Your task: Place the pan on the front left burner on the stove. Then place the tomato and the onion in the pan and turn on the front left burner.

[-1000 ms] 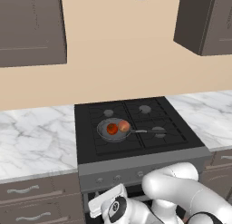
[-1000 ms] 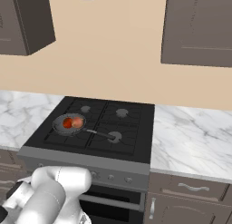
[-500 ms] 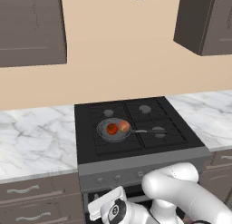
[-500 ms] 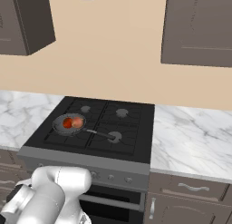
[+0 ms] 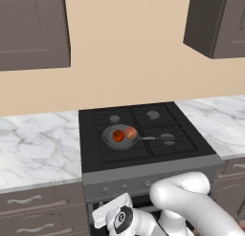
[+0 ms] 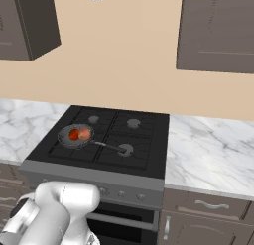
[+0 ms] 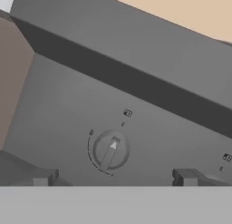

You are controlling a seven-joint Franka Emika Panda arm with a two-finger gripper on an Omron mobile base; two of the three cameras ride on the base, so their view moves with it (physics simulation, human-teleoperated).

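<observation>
Gripper point(image 7: 113, 177) low in front of the stove point(image 5: 143, 163), jaws spread wide, nothing between them; in the hand view the two dark fingertips point(image 7: 43, 177) sit at the bottom, one on each side of a round grey knob point(image 7: 110, 149) on the steel front panel point(image 7: 68, 114). Knob has a raised bar pointer with a white arrow, tilted toward the upper right of that view; fingertips not touching it as far as can be told. Left base view, left to right: marble counter point(image 5: 33, 149), then the black cooktop; pan point(image 5: 119, 137) sits on the front left burner point(image 5: 112, 146), burner cap itself hidden under it. Tomato point(image 5: 117, 135) in the pan on the left, onion point(image 5: 130, 132) just beside it on the right, touching or nearly. Pan handle point(image 5: 150, 138) points right toward the front right burner cap point(image 5: 167, 138). More marble counter on the right. Right base view: pan point(image 6: 75, 136) with tomato point(image 6: 74, 135) and onion point(image 6: 85, 134) inside, handle running right toward the grey cap point(image 6: 126, 150). No flame visible at the burner.
</observation>
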